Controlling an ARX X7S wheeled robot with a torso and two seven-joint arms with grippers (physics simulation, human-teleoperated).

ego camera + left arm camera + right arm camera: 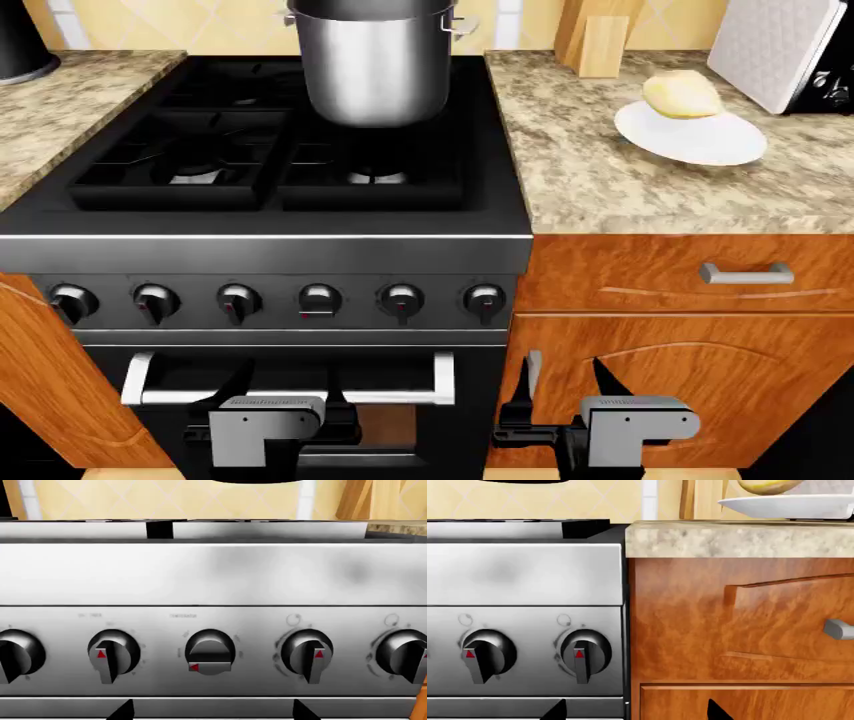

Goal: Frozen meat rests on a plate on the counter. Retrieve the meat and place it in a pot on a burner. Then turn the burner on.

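Note:
The pale yellow meat (pixel 683 95) lies on the white plate (pixel 694 140) on the granite counter (pixel 627 195), right of the stove. The steel pot (pixel 374 60) hovers in the air above the black stove top. Both grippers hang low in front of the oven and cabinet, far below the meat. My left gripper (pixel 287 368) is open, empty, facing the knob panel (pixel 212 712). My right gripper (pixel 561 372) is open, empty, at the seam between stove and cabinet (pixel 635 712). The right wrist view shows the meat (pixel 767 486) and plate (pixel 790 506) above the counter edge (pixel 727 537).
Several stove knobs (pixel 318 300) line the steel front panel; the middle knob (pixel 209 652) is turned sideways. The oven door handle (pixel 287 395) sits just above my left gripper. A drawer handle (pixel 745 272), wooden boards (pixel 601 35) and a white appliance (pixel 787 50) are at right.

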